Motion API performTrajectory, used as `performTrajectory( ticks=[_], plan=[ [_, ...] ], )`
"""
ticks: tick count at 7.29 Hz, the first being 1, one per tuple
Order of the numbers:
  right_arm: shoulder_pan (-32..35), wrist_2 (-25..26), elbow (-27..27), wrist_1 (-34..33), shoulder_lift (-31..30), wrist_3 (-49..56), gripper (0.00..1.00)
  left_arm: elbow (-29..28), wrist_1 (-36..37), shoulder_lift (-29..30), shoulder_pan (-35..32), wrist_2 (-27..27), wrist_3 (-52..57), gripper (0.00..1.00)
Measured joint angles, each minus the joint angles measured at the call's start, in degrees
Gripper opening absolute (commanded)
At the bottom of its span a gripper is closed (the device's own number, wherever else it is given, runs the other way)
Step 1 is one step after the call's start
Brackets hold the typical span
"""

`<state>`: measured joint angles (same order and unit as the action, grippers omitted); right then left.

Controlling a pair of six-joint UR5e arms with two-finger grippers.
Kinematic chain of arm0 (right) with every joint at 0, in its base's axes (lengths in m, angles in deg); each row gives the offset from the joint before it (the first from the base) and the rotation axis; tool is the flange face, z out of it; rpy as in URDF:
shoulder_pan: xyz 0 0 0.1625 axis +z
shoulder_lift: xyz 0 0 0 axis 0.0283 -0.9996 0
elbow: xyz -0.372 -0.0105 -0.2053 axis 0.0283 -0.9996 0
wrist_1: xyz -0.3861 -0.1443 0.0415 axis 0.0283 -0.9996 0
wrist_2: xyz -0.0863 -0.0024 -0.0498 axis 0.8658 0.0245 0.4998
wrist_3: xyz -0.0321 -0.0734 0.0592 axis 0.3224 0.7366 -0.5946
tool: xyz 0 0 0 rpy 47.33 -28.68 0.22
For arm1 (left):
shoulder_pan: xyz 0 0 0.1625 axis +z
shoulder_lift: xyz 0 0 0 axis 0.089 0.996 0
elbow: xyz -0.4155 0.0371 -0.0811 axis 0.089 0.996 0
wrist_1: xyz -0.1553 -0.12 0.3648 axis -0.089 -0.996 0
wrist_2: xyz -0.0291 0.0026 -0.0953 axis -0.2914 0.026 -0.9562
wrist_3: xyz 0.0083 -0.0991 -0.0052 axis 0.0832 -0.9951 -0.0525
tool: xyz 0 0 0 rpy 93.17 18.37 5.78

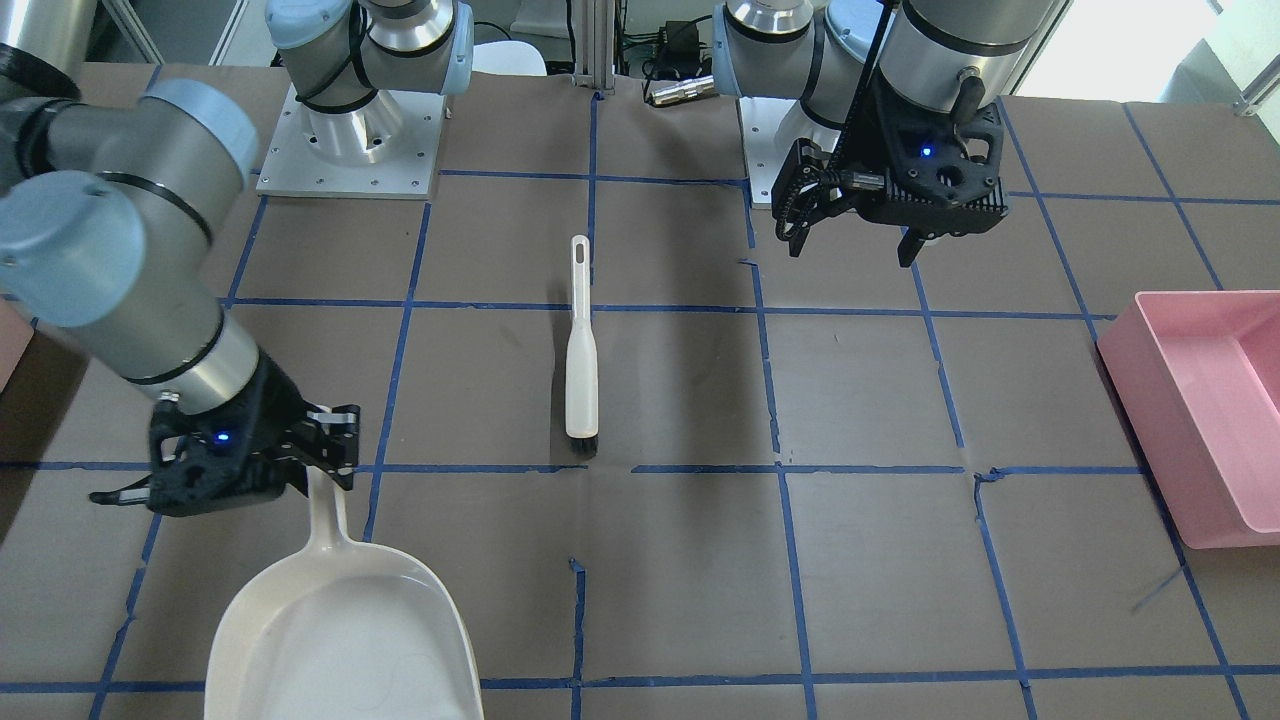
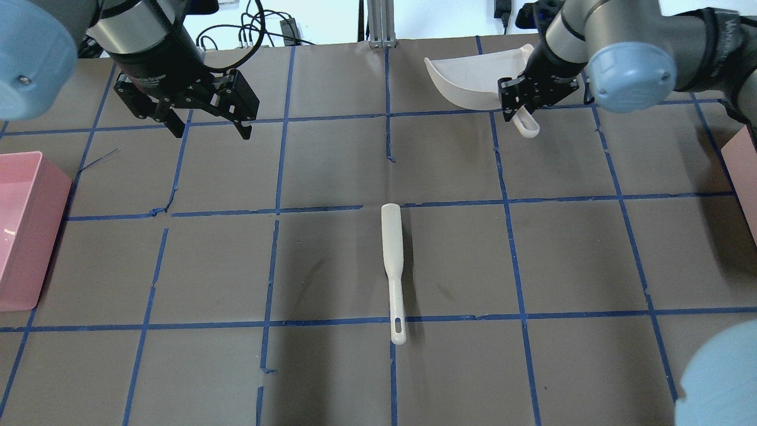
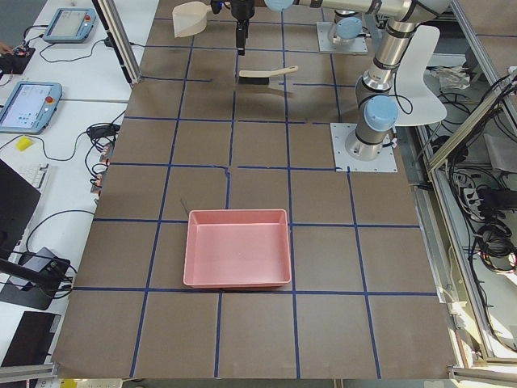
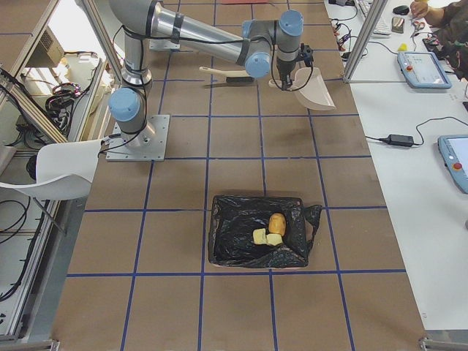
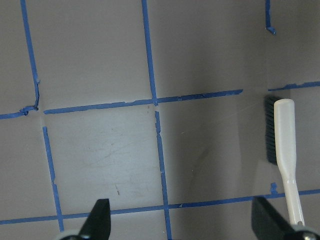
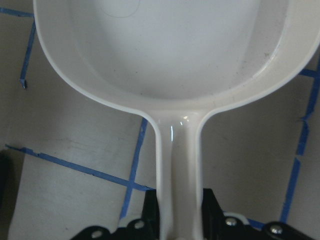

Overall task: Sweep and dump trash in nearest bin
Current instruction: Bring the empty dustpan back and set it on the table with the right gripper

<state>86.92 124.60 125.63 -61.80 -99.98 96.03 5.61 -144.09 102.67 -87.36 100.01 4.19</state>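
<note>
My right gripper [image 2: 520,109] is shut on the handle of an empty white dustpan [image 2: 473,77], also seen in the right wrist view [image 6: 170,45] and the front view [image 1: 340,630]. My left gripper [image 2: 211,131] is open and empty above the table, its fingers [image 5: 100,215] spread wide. The trash, a tan potato-shaped lump [image 4: 277,222] and two pale chunks [image 4: 265,237], lies in a box lined with a black bag [image 4: 234,234]. The salmon bin shows as a slanted edge [image 2: 746,160] at the overhead view's right.
A white hand brush [image 2: 392,248] with dark bristles lies mid-table, handle toward the robot, also in the left wrist view [image 5: 285,145]. A rose-pink tub [image 2: 23,231] stands at the robot's left end. Blue tape grids the brown table.
</note>
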Motion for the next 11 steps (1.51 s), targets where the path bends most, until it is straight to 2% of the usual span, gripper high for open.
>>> performTrajectory(
  ticks=[2,5,8,11],
  plan=[
    [8.16,2.16,-0.14,-5.74,3.33,-11.53,0.10,0.00,0.00,0.00,0.02,-0.16,0.00,1.00],
    [17.00,3.99,-0.19,-10.46,7.85,-17.59,0.11,0.00,0.00,0.03,0.09,-0.28,0.00,1.00],
    [19.00,3.68,-0.29,-13.88,10.98,-17.23,0.11,0.00,0.00,0.06,0.09,-0.29,0.02,1.00],
    [19.34,3.34,-0.31,-14.49,11.30,-17.13,0.11,0.00,0.00,0.06,0.10,-0.29,0.08,1.00]
  ],
)
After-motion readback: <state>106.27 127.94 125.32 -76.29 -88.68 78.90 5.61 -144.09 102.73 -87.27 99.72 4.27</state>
